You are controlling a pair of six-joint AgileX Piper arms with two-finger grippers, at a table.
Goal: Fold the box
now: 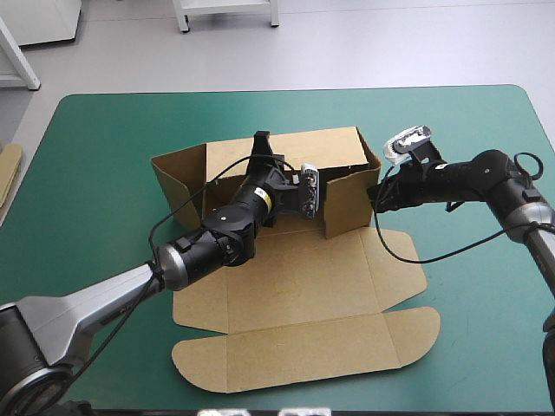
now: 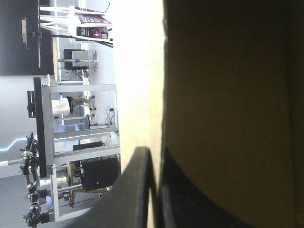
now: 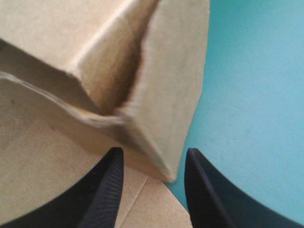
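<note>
- Counter (image 1: 95, 165): teal-green cover. An edge of more board (image 1: 8, 172) lies at its left edge, cut off by the frame.
- Box (image 1: 303, 286): brown, at mid-counter. Far walls are raised; lid and flaps lie flat toward the near edge.
- Left hand (image 2: 154, 156): black fingers clamped on the far wall's top edge.
- Right hand (image 3: 152, 156): fingers apart, straddling the raised right corner; contact cannot be made out.

A pale grey floor (image 1: 347, 43) lies beyond the teal-green surface (image 1: 104, 173), along the top of the frame. White furniture legs (image 1: 181, 17) stand at upper centre, and a white cabinet (image 1: 43, 17) at upper left.
</note>
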